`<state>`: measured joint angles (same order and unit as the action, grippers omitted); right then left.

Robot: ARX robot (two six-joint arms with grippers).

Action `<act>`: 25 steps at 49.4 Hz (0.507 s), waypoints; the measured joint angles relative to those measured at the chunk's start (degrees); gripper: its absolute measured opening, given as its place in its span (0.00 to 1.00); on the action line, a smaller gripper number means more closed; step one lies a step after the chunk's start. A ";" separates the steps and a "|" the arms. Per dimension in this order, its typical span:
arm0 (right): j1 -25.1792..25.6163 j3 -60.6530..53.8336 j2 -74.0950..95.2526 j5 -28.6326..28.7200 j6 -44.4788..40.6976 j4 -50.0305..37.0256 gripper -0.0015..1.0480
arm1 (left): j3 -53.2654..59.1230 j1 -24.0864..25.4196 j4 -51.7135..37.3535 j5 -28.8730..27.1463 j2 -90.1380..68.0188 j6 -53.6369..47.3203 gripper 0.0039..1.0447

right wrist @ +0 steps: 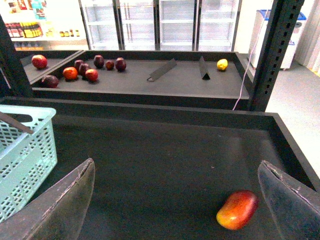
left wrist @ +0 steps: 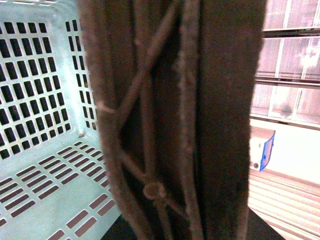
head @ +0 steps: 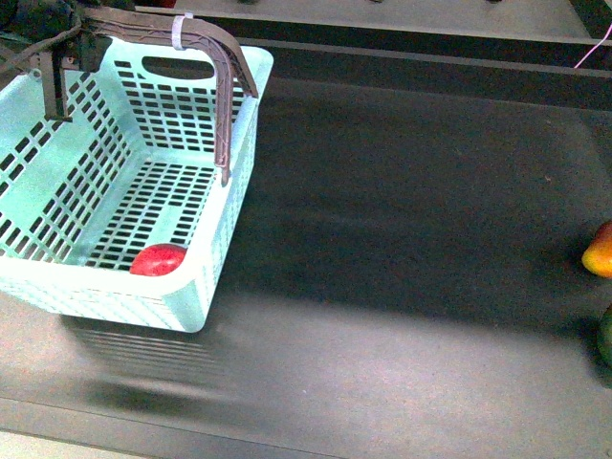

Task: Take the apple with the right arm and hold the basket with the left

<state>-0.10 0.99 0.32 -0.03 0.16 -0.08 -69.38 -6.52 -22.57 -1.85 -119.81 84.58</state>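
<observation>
The light turquoise basket (head: pixel 206 277) stands at the left of the dark shelf, tilted, with its brown handles (head: pixel 225 86) raised. The red apple (head: pixel 158 259) lies inside it against the near wall. My left gripper (head: pixel 46 33) is shut on the basket's handle at the top left. In the left wrist view that latticed handle (left wrist: pixel 170 120) fills the middle, with the slotted basket floor (left wrist: pixel 45 170) beside it. My right gripper (right wrist: pixel 175 162) is open and holds nothing; it hangs over the dark shelf, away from the basket (right wrist: pixel 27 145).
An orange-yellow fruit (head: pixel 600 251) lies at the shelf's right edge, close to the right finger (right wrist: pixel 287 200), and a dark green item (head: pixel 605 335) sits near it. A farther shelf holds several dark red fruits (right wrist: pixel 80 70) and a lemon (right wrist: pixel 222 64).
</observation>
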 joint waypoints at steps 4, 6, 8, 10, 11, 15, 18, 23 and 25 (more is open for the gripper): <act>0.00 0.00 0.00 0.02 0.00 0.00 0.92 | -0.02 -0.07 -0.17 -0.02 0.00 -0.17 0.25; 0.00 0.00 0.00 0.02 0.00 0.00 0.92 | -0.02 -0.07 -0.24 0.09 0.02 -0.31 0.31; 0.00 0.00 0.00 0.02 0.00 0.00 0.92 | -0.02 -0.11 -0.26 0.11 0.13 -0.39 0.38; 0.00 0.00 0.00 0.00 0.00 0.00 0.92 | 0.07 -0.17 -0.26 0.11 0.66 -0.57 0.47; 0.00 0.00 0.00 0.02 0.00 0.00 0.92 | 0.20 -0.22 -0.26 0.11 0.96 -0.66 0.50; 0.00 0.00 0.00 0.00 0.00 0.00 0.92 | 1.81 -0.46 -0.33 -0.07 4.00 -0.90 0.67; 0.00 0.00 0.00 0.02 0.00 0.00 0.92 | 4.02 -0.66 -0.28 -0.48 6.88 -1.33 0.81; 0.00 0.00 0.00 0.00 0.00 0.00 0.92 | 7.50 -1.44 3.02 -2.43 12.87 -4.52 0.94; 0.00 0.00 0.00 0.00 0.00 0.00 0.92 | 8.55 -1.86 4.61 -2.89 15.21 -6.05 0.93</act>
<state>-0.10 0.99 0.32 -0.03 0.16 -0.08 -60.84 -8.38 -17.96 -4.73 -104.60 78.52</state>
